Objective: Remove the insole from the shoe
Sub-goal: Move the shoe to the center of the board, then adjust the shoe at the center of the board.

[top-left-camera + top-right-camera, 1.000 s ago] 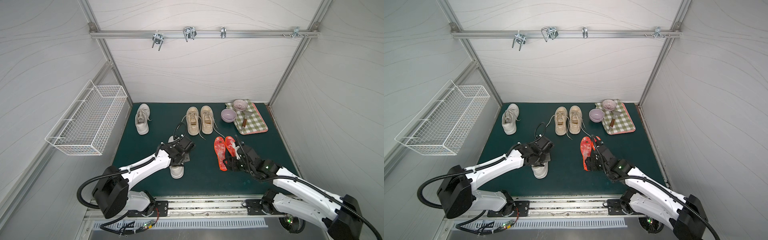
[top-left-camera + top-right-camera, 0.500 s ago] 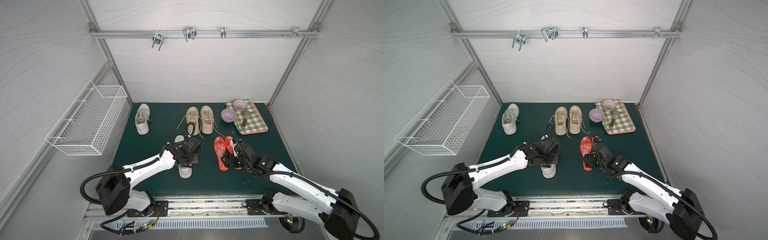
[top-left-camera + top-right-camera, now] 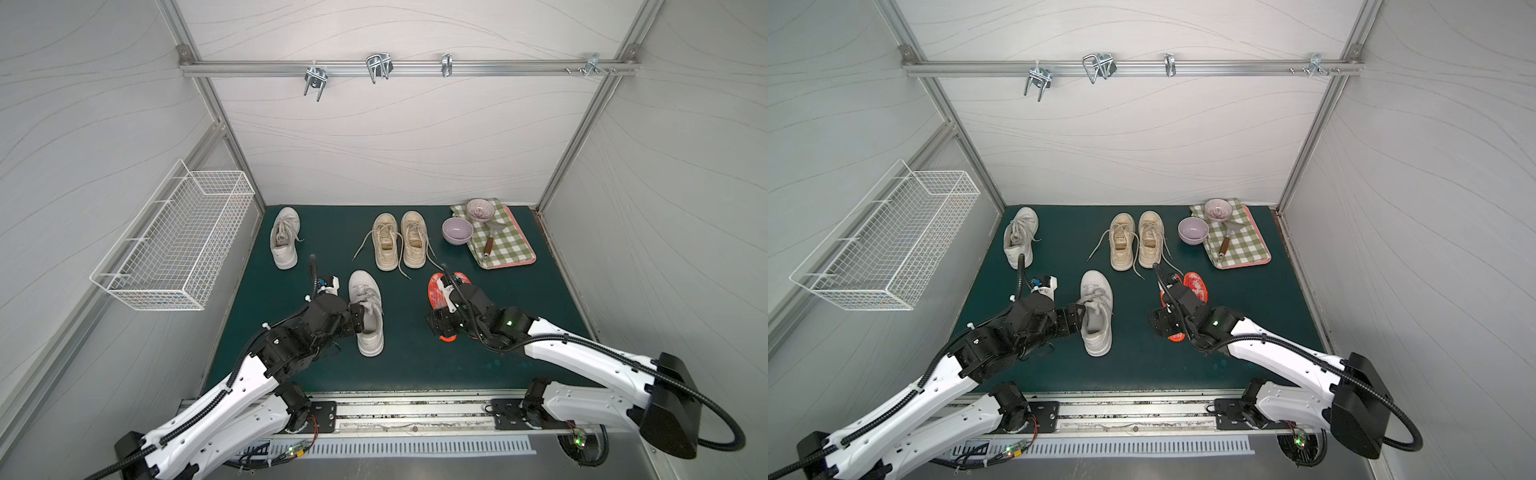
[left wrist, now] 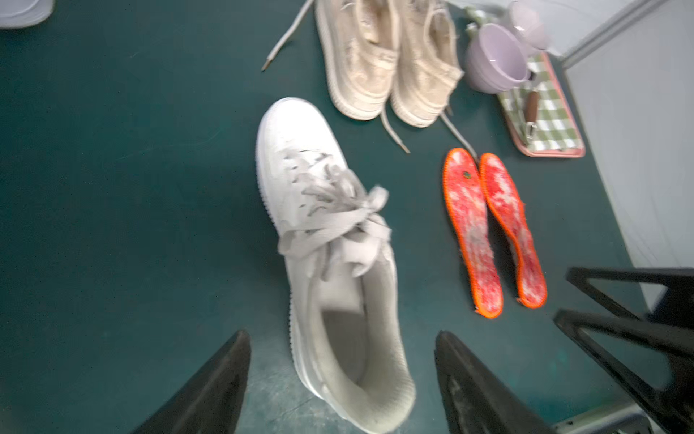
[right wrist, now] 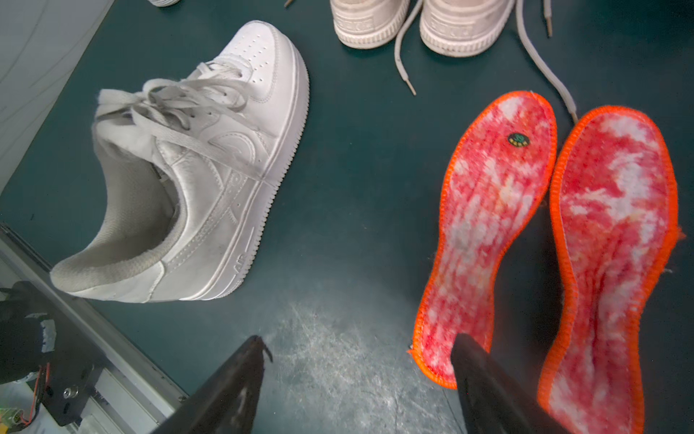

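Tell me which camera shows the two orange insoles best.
Left wrist: both insoles lie whole and uncovered on the mat. Right wrist is closer and sharper, but one runs off frame. In both top views the right arm hides most of them.

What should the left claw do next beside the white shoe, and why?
Probably draw the left claw back from the white shoe. Its jaws stand open either side of the heel, gripping nothing; the shoe looks bare inside, and two orange insoles already lie flat on the mat beside it, so the job seems done.
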### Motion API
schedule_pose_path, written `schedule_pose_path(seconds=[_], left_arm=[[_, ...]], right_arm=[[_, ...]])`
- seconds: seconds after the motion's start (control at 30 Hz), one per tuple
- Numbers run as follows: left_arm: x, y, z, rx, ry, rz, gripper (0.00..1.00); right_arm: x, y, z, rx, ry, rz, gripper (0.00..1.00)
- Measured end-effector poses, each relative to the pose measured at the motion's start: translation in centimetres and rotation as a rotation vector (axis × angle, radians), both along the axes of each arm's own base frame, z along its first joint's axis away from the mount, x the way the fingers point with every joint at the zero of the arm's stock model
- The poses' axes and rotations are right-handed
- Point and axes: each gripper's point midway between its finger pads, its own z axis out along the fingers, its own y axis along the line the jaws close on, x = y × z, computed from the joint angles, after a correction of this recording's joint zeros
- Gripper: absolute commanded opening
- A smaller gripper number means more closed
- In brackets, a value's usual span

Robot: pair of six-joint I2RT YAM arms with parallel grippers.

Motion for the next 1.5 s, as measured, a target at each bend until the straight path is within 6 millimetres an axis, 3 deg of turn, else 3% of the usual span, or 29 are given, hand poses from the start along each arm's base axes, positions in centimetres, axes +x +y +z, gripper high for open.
schedule_pose_path(seconds=[0.13, 0.33, 0.53, 0.77, 1.07, 1.27, 1.5], left_arm=[[0.1, 1.2, -3.7, -0.004, 0.113, 0.041, 0.75], [-0.7, -0.8, -7.2, -0.061, 0.211, -0.049, 0.63], [0.1, -2.0, -8.8, -0.055, 0.247, -0.091, 0.38], [0.9, -2.5, -9.2, -0.018, 0.242, -0.139, 0.01], [0.0, -4.4, -8.9, 0.04, 0.2, -0.263, 0.0], [-1.0, -6.3, -8.8, 0.043, 0.188, -0.379, 0.0], [-1.5, -7.7, -8.7, 0.038, 0.172, -0.463, 0.0]], right_arm=[[0.2, 1.4, -0.1, -0.027, -0.028, 0.025, 0.81], [0.2, 2.3, -0.5, -0.049, -0.047, 0.04, 0.81], [0.2, 2.9, -0.1, -0.04, -0.087, 0.059, 0.82], [-0.1, 2.7, -1.1, -0.058, -0.113, 0.095, 0.82], [-0.5, 3.0, 0.0, -0.007, -0.103, 0.152, 0.76], [-1.4, 3.8, 0.2, 0.031, -0.081, 0.218, 0.63], [-2.2, 4.7, -0.2, 0.041, -0.049, 0.283, 0.55]])
